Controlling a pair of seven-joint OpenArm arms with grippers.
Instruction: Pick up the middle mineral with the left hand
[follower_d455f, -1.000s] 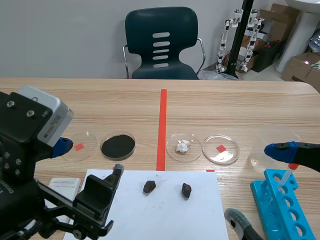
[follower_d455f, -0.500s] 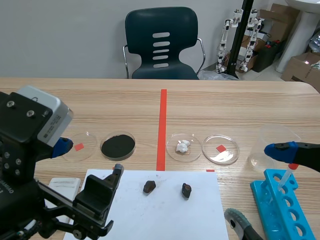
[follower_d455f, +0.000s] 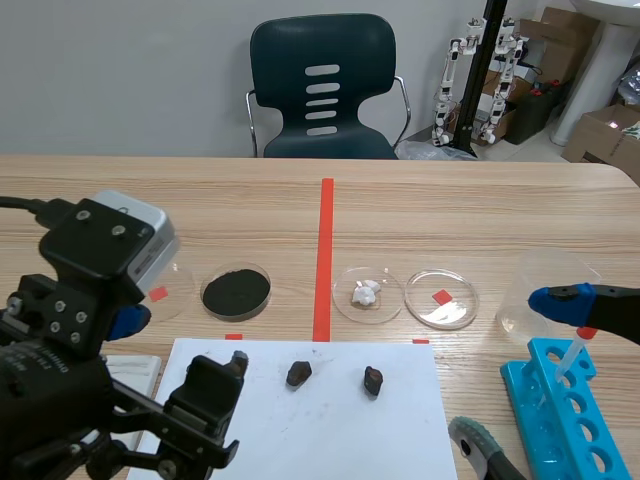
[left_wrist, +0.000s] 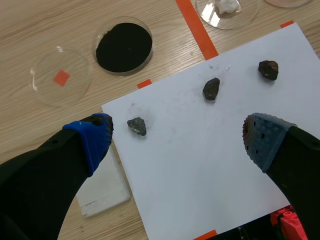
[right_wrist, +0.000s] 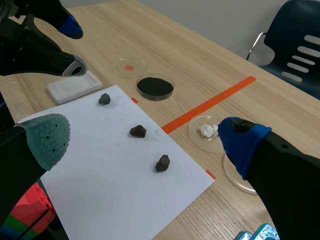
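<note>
Above white paper (left_wrist: 210, 165), left pincer (left_wrist: 177, 137) spread wide, middle mineral (left_wrist: 211, 89) ahead, right pincer (right_wrist: 144, 139) also spread.

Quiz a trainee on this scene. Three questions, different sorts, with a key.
1. True or false: the left gripper is shut on the middle mineral.
2. How many minerals lie on the paper?
3. The black-powder dish stands: A on the paper; B on the table, off the paper; C in the left gripper.
Key: 1 false; 2 three; 3 B.
</note>
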